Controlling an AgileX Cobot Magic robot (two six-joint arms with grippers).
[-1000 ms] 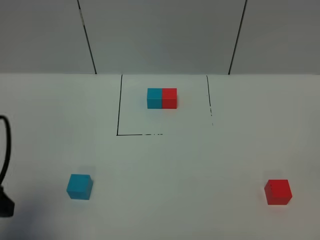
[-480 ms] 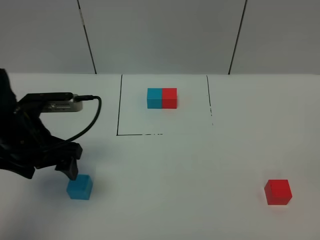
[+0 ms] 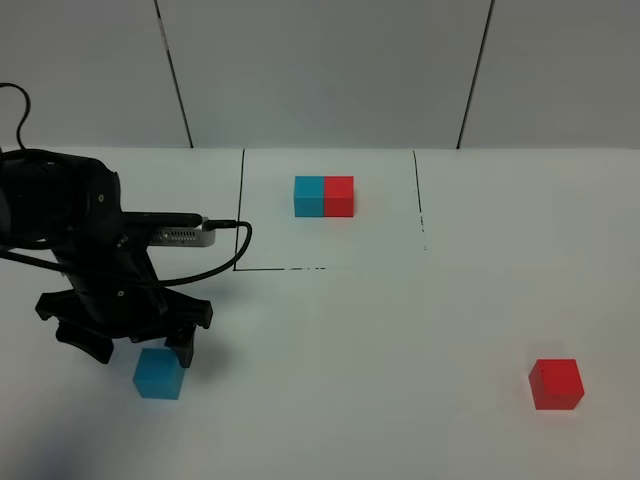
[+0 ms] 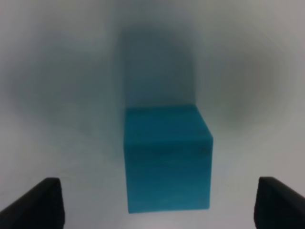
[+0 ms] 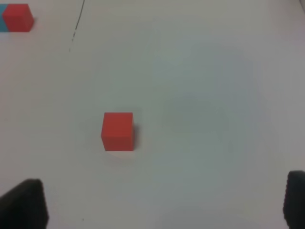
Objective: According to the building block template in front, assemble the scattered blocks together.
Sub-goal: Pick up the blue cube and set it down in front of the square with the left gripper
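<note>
Exterior high view: white table [image 3: 400, 330] fills most of the shot, w/ grey wall panels [image 3: 320, 70] and their dark seams behind it. L arm [image 3: 70, 230], black and bulky, reaches in over the near-left part of the table and carries a silver cam [image 3: 178, 235] on its wrist. Any print on the cam body is too small to read.

Black outline [image 3: 238, 220] is drawn on the table at far centre; its near side is only partly inked and its right side breaks into dots. The building block template [image 3: 324, 196] sits inside that outline, toward the far edge. It is cyan on the left and red on the right, joined as one short bar w/ plain matte faces.

Scattered blocks: cyan cube [image 3: 160, 373] at near-left, red cube [image 3: 556, 384] at near-right. They are well apart from each other and from the template, both flat on the table and plain-faced.

L gripper [image 3: 141, 350] hangs right at the cyan cube, jaws spread wider than the cube. In the left wrist view the cube sits btwn the two black fingertips [image 4: 45, 205] w/ a clear gap on each side, so nothing is touched or held.

R gripper [image 5: 159, 202] shows only in the right wrist view. Its jaws are at full spread and empty. The red cube lies on the table ahead of it, apart from both tips, and the template's red end shows at the frame corner.
</note>
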